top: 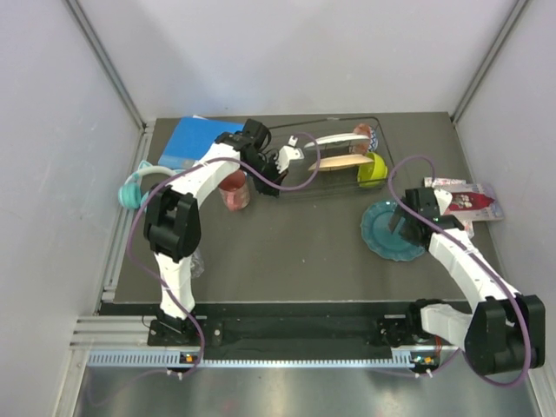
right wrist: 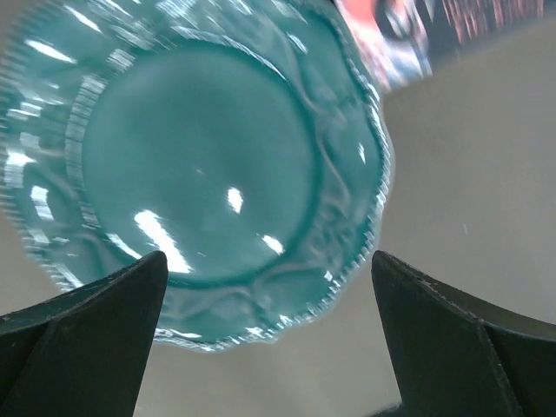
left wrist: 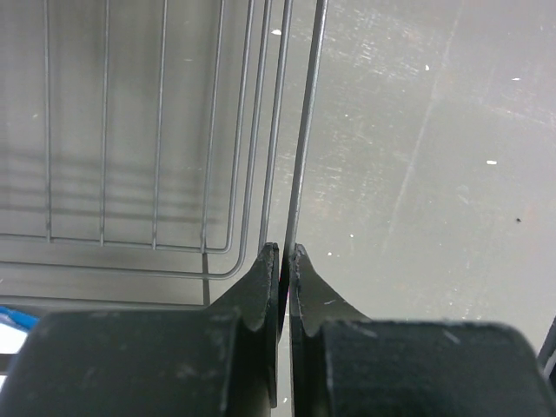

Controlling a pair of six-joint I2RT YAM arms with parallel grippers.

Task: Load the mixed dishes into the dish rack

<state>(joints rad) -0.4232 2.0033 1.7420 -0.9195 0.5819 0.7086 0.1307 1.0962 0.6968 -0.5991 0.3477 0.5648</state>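
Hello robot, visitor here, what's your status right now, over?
Left fingers shut on the dish rack rim wire. Right fingers open, over the teal scalloped plate. Lime bowl at the rack end nearest that plate.

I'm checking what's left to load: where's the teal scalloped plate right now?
Top view: the teal scalloped plate lies flat on the dark table, right side, just outside the black wire dish rack.

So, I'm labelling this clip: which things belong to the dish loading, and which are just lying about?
Job: dish rack, white plate, peach plate, lime bowl, red patterned bowl, red tumbler, teal scalloped plate, clear glass.
Lying about: blue book, teal headphones, printed packet.
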